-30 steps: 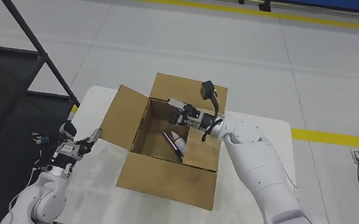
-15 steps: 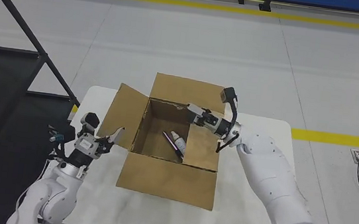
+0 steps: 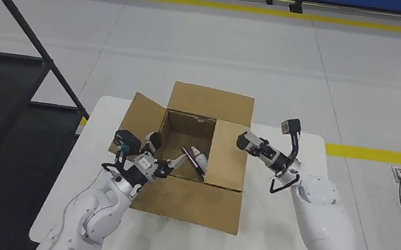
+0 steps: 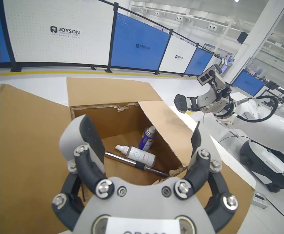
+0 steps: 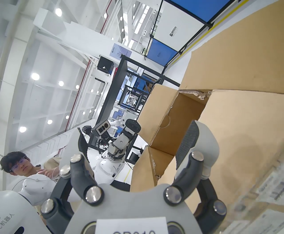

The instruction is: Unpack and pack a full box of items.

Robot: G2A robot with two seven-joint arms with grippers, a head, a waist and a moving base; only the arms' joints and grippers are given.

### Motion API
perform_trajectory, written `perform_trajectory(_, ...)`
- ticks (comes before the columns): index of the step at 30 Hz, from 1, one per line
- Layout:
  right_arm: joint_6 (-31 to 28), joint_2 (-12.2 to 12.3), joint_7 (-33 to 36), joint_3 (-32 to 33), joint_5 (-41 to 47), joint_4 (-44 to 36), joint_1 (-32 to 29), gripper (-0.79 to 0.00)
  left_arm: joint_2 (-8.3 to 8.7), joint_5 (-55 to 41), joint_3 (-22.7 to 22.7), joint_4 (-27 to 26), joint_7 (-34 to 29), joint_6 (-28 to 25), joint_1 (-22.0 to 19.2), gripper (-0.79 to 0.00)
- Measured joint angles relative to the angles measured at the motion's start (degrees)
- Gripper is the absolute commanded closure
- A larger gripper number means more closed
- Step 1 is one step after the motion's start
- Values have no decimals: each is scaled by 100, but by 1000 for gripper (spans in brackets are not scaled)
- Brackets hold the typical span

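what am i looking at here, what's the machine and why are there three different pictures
It is a robot with two arms, each ending in a two-fingered gripper, at work at a white table. One picture comes from a camera above the arms, looking down. The other two come from cameras on the wrists, so each shows its own gripper up close. The left gripper is at the edge of the box's opening, looking in. The right gripper is by the flap on the other side.

On the table stands an open cardboard box with three flaps folded out and the right one lying over part of the opening. At its bottom are a blue can, a white bottle lying on its side, and a slim pen-like rod lying beside the bottle. Both grippers are open and hold nothing.
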Motion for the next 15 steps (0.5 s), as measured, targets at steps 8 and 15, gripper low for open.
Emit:
perform_trajectory(8,6,-1,4,2,0,10,7,-785,2,4,-8,-3,3,-1,6,-785)
perform_trajectory(15,7,-1,0,1,1,5,4,-785,1,5,0,2,-4,3,10,-785)
